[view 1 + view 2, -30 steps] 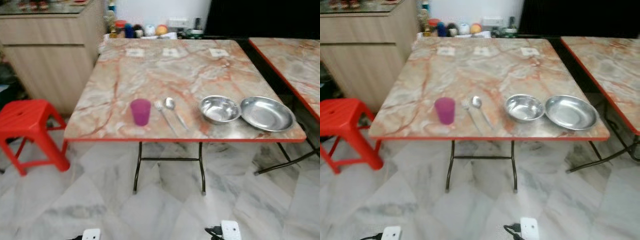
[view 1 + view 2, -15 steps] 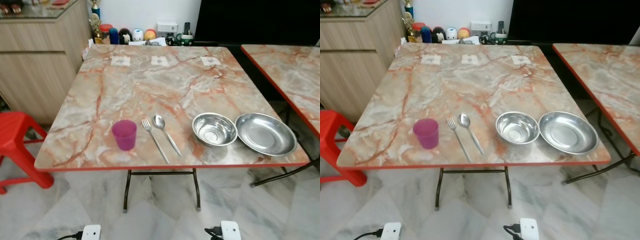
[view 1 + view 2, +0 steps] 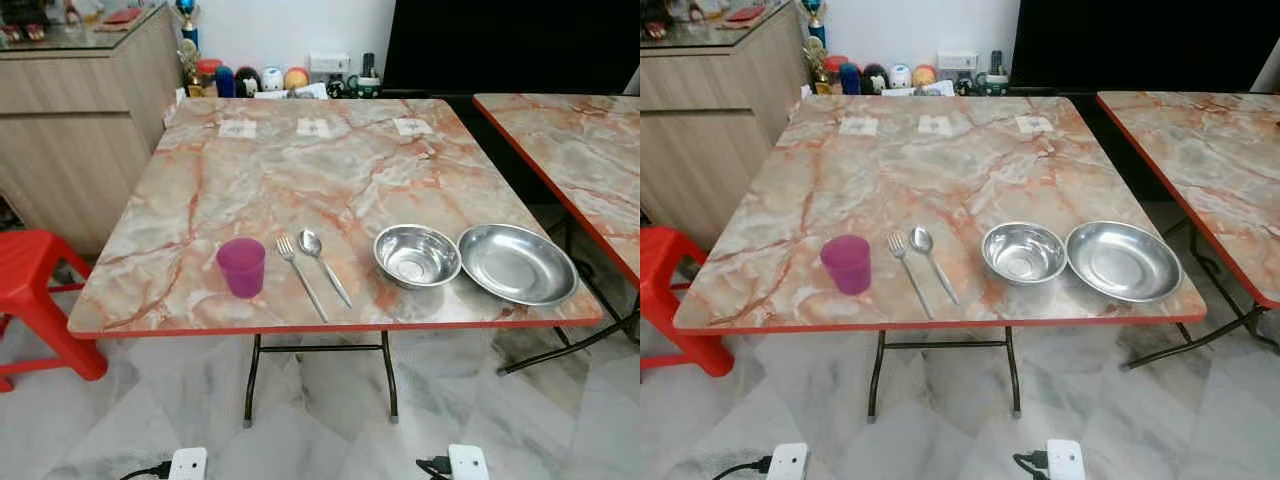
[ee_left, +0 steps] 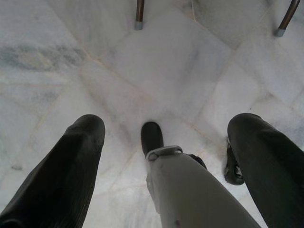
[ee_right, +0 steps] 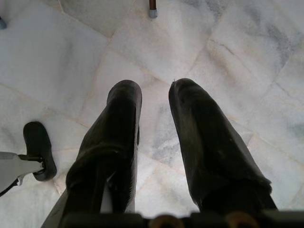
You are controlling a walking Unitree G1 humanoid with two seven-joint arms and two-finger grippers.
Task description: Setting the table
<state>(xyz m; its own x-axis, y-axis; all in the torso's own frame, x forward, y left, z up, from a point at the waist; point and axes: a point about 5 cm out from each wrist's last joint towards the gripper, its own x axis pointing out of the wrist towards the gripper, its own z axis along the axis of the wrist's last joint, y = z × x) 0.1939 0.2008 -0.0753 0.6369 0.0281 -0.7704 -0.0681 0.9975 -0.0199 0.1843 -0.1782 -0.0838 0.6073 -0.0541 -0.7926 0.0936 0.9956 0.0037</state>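
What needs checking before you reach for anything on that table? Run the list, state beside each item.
1. Left gripper free: ok, fingers wide apart over the floor, nothing held.
2. Right gripper free: ok, fingers parted, nothing held.
3. Purple cup upright: ok, standing near the table's front edge.
4. Fork and spoon separate: ok, side by side, not crossed.
5. Steel bowl and steel plate apart: cannot tell, rims meet or nearly so.
6. Arms raised to table height: not ok, both hang low.

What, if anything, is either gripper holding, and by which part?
Nothing is held. The left gripper and right gripper hang open over the floor; the cup stands untouched on the table.
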